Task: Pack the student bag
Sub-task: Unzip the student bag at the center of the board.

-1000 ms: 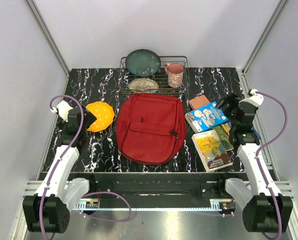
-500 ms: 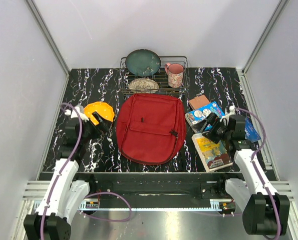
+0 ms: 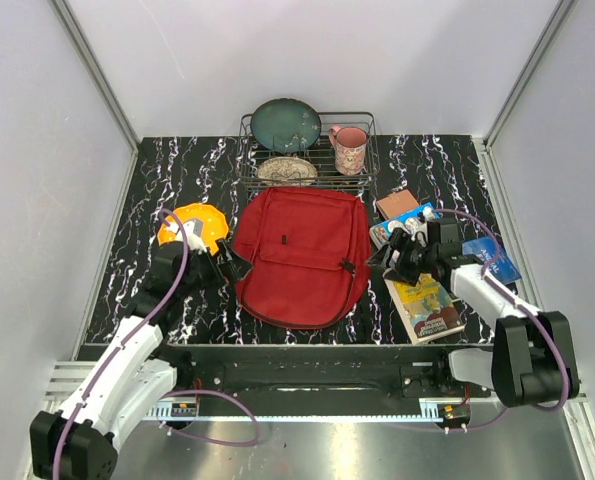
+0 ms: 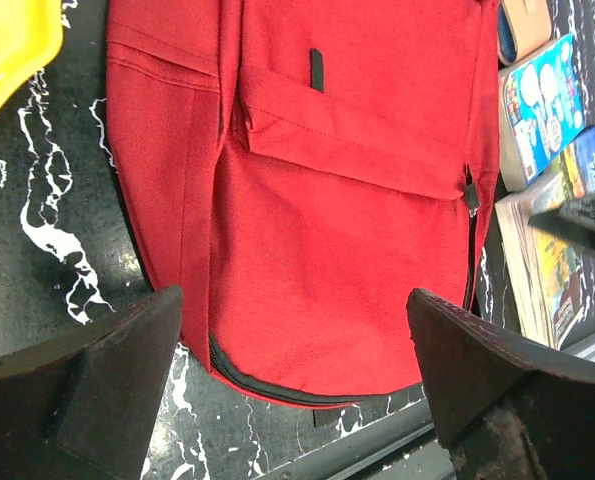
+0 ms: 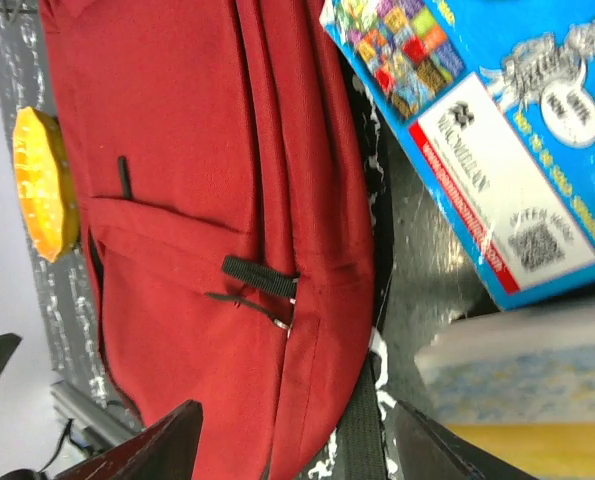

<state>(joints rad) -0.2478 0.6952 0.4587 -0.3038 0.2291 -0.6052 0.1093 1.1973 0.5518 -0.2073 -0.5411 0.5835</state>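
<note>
Step in hand looks like the approach: both arms reach in toward the bag's flanks and nothing is packed yet.

The left gripper point(image 3: 227, 268) sits low at the left edge of the student bag point(image 3: 299, 255), jaws spread wide and holding nothing. The bag lies flat in the middle of the tabletop point(image 3: 177, 160), front pocket up, and appears zipped. The right gripper point(image 3: 389, 255) is at the bag's right edge, near the black zipper pull point(image 5: 262, 275). Its jaws are apart and hold nothing (closing or not, one frame won't say).

The next move probably calls for opening the bag first. One gripper should pinch that small pull while the other pins the fabric so the bag doesn't slide. After that the books point(image 3: 425, 305) lying just right of the bag are the likely cargo.

Hard to make out:
- The yellow item point(image 3: 192, 225) left of the bag is partly behind the left arm and cable, but it looks like a plate.
- The main zip's run is only partly visible, so how fully it is shut is unclear.
- The right fingertips are cut off at the bottom of the right wrist view, so contact with the bag can't be told.
- The blue book point(image 3: 402, 225) is mostly covered by the right arm.
- The wire rack point(image 3: 307, 150) behind holds dishes and a mug, not part of this job as far as I can judge.
</note>
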